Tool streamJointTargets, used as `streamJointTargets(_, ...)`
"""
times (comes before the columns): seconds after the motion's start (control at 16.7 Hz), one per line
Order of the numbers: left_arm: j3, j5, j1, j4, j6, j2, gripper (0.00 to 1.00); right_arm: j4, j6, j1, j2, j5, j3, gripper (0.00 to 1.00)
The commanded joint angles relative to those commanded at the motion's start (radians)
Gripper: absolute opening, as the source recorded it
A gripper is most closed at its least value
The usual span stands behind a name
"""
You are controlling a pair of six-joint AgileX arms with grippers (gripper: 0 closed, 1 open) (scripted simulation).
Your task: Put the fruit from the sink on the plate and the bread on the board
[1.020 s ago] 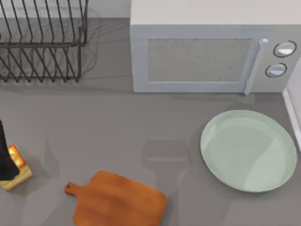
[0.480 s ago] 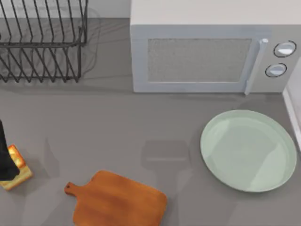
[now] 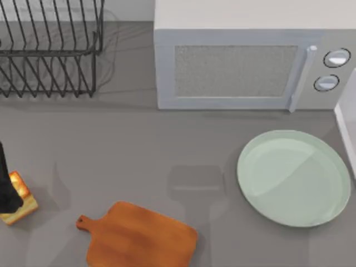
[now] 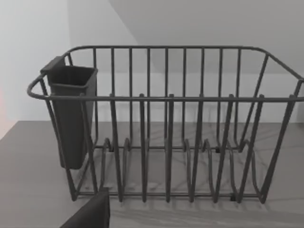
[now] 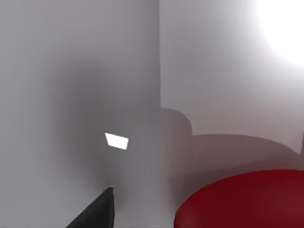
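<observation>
Grey worktop from above, microwave at the back, wire dish rack in the back left corner. At the left edge my left tool comes down as a dark shape right against the bread, a thick toasted chunk with a golden-orange top and pale tan sides; I can't tell from here whether the fingers are clamped on it or merely beside it. The board, orange-brown with its stubby holed handle toward the bread, lies near, along the front edge; the pale green plate sits bare on the right. Risk here: if my hold on the bread is shallow or off-centre, it could tip or slip out on the lift and land short of the board. Left wrist view now: the rack with its dark cutlery cup stands ahead, a dark finger tip at the frame edge. Right wrist view: pale sink walls, and the fruit, glossy deep red and rounded, very close below. One dark finger shows beside it; whether that tool is open I can't tell. Round and slick, it may roll away if I close off-centre.
</observation>
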Motion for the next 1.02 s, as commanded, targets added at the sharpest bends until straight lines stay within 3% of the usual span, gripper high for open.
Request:
streamJointTargets(0.3, 0.000, 0.000, 0.000, 0.000, 0.000, 0.000, 1.00, 0.020, 0.000, 0.000, 0.017, 0.000, -0.011, 1.00)
streamJointTargets(1.02, 0.000, 0.000, 0.000, 0.000, 0.000, 0.000, 1.00, 0.020, 0.000, 0.000, 0.017, 0.000, -0.011, 0.10)
